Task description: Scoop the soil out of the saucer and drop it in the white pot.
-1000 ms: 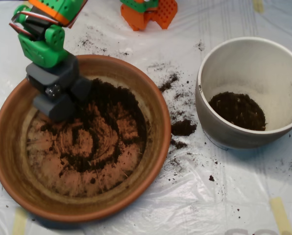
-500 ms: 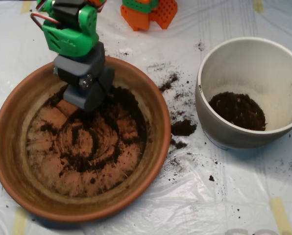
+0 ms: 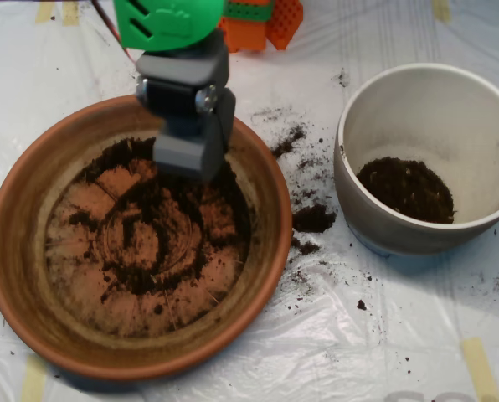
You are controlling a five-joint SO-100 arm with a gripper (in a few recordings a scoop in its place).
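The terracotta saucer (image 3: 15, 251) lies at the left. Thin rings and clumps of dark soil (image 3: 162, 251) cover its floor, thickest along the upper right. My grey scoop (image 3: 189, 155) hangs over the saucer's upper middle, under the green arm. Its two shells are drawn together and hide what is inside. The white pot (image 3: 383, 226) stands to the right with a patch of soil (image 3: 407, 189) on its bottom. The scoop is well left of the pot.
Spilled soil (image 3: 313, 218) is scattered on the white plastic sheet between saucer and pot. An orange block (image 3: 262, 21) sits at the top edge behind the arm. Tape strips (image 3: 480, 368) mark the sheet.
The scoop has moved right and up from the saucer's left side to its upper middle. A bare terracotta patch shows where it dug.
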